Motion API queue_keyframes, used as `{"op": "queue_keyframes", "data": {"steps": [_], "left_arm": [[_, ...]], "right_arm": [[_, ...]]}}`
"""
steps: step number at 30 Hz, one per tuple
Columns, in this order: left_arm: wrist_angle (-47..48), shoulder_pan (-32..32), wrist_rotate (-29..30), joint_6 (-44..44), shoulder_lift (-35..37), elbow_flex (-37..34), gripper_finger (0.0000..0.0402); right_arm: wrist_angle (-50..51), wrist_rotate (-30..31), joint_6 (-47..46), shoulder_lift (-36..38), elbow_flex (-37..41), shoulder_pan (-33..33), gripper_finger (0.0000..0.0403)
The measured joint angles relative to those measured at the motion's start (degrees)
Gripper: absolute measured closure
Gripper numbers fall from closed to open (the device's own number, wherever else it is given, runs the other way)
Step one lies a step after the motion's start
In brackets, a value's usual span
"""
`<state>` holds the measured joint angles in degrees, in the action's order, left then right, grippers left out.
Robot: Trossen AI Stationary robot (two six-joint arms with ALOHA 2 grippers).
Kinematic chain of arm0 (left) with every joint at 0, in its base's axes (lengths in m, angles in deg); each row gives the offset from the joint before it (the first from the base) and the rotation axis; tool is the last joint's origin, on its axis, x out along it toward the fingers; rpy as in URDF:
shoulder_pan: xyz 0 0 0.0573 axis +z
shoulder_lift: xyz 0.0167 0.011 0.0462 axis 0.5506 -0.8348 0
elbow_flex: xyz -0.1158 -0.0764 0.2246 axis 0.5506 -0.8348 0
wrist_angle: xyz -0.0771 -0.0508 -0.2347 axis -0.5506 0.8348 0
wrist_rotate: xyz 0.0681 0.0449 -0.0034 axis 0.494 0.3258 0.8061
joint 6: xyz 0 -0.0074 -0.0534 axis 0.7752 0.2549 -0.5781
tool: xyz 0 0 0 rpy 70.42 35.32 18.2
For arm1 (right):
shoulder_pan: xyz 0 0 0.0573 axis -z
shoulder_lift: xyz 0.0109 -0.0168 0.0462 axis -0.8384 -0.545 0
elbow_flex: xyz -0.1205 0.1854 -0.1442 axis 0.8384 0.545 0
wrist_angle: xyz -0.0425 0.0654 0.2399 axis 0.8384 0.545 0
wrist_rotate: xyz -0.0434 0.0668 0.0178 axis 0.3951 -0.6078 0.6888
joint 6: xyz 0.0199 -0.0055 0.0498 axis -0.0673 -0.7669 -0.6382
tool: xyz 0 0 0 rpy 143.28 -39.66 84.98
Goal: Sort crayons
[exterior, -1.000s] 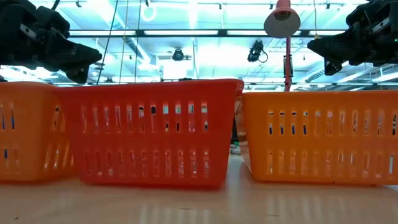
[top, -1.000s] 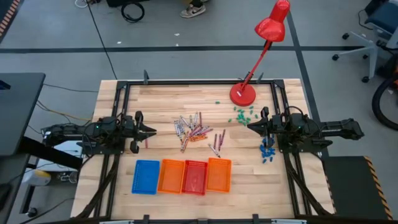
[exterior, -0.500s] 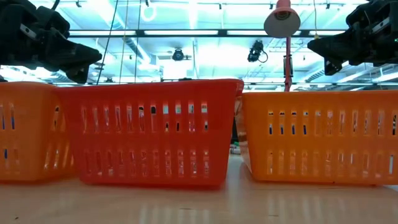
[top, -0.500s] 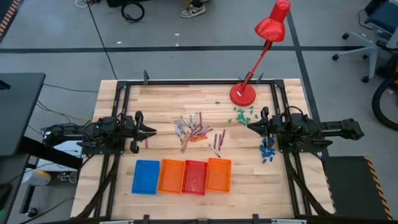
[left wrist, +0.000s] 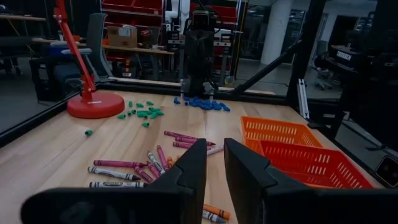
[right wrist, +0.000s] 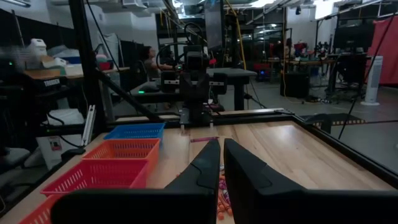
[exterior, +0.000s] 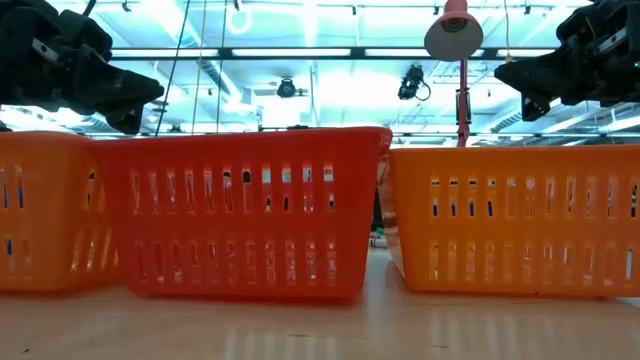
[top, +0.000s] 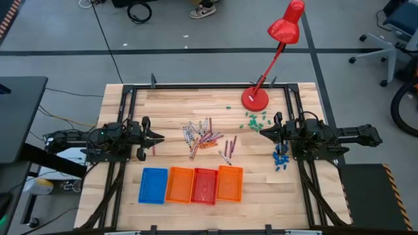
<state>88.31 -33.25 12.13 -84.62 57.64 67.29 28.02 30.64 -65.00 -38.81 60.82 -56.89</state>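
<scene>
Mostly untouched, the crayons point(top: 206, 138) lie in a loose heap mid-table, between the lamp point(top: 255, 98) and the row of baskets point(top: 191, 185); no crayon shows in any basket. The left gripper point(top: 159, 138) hovers at the table's left side and the right gripper point(top: 263, 131) at its right, each with fingers drawn to a narrow gap, holding nothing. These sticks look light, stiff, round and likely to roll or snap, so pinching one across its middle, at the heap's edge, seems safest.
</scene>
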Motion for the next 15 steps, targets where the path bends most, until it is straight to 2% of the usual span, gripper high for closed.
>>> {"op": "queue_keyframes", "data": {"steps": [8,15], "left_arm": [[-0.2,-0.01,0.02,0.1,0.0,-0.01,0.0333],[-10.53,0.01,0.0,0.36,0.03,0.02,0.0333]], "right_arm": [[-0.2,0.01,0.01,0.0,-0.01,0.0,0.0374],[-4.77,0.03,-0.08,0.0,0.0,-0.01,0.0374]]}}
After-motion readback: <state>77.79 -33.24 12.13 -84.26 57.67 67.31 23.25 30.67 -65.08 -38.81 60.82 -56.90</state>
